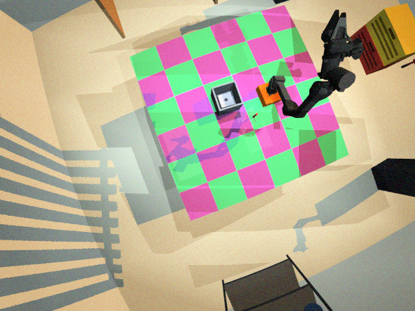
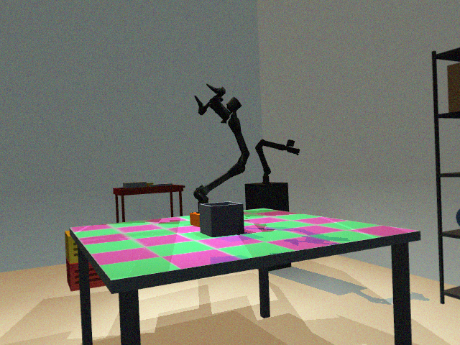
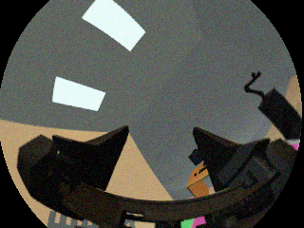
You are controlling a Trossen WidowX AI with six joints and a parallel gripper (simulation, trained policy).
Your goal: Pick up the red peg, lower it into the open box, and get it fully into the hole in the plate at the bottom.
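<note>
The small red peg (image 1: 255, 115) lies on the checkered table, between the box and the arm's orange base; it is not seen in the exterior view. The open grey box (image 1: 231, 109) (image 2: 223, 219) stands upright on the table. In the top view a pale plate (image 1: 231, 94) with a dark hole shows at its bottom, with no peg in it. My gripper (image 1: 340, 12) (image 2: 201, 90) (image 3: 161, 129) is open and empty. It is raised high above the table, far from the peg and box, and points up and away. The wrist view shows only walls, floor and background things between the fingers.
The orange base block (image 1: 267, 99) (image 2: 194, 218) stands close to the box. A red and yellow cabinet (image 1: 385, 41) stands beyond the table near the hand in the top view. Another arm on a black pedestal (image 2: 267, 196) and a red side table (image 2: 148, 190) stand in the background.
</note>
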